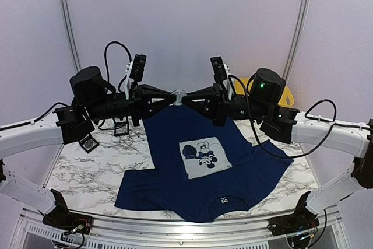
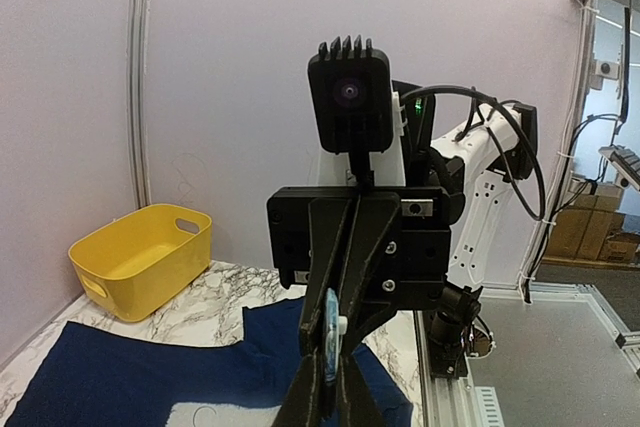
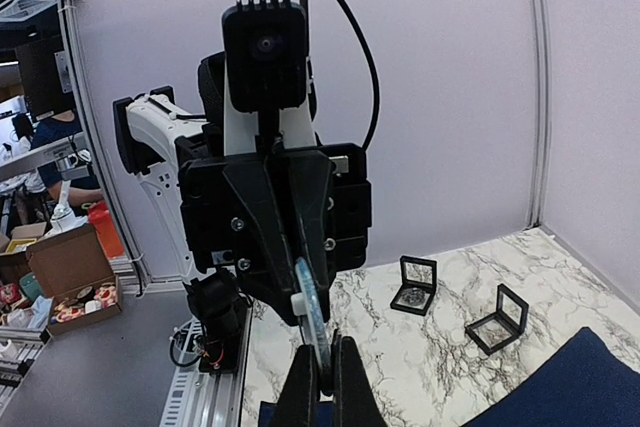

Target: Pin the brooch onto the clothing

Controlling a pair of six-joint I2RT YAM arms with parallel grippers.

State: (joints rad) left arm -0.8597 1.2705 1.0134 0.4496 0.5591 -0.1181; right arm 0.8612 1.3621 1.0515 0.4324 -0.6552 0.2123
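The brooch (image 1: 179, 93), a round pale blue disc with a white clasp, hangs in mid-air above the far end of the clothing (image 1: 175, 167). My left gripper (image 1: 172, 97) and right gripper (image 1: 187, 96) meet tip to tip on it. In the left wrist view my left gripper (image 2: 330, 355) is shut on the lower edge of the brooch (image 2: 329, 332), with the right gripper's fingers (image 2: 385, 247) facing it. The right wrist view has my right gripper (image 3: 322, 349) shut on the brooch (image 3: 312, 309). The navy T-shirt lies flat, its pale mouse print (image 1: 204, 157) facing up.
A yellow basket (image 2: 140, 257) stands at the table's far right corner. Two black display boxes (image 3: 417, 285) (image 3: 500, 319) sit on the marble table (image 1: 87, 173) at the far left. An aluminium rail (image 2: 450, 402) runs along the near edge.
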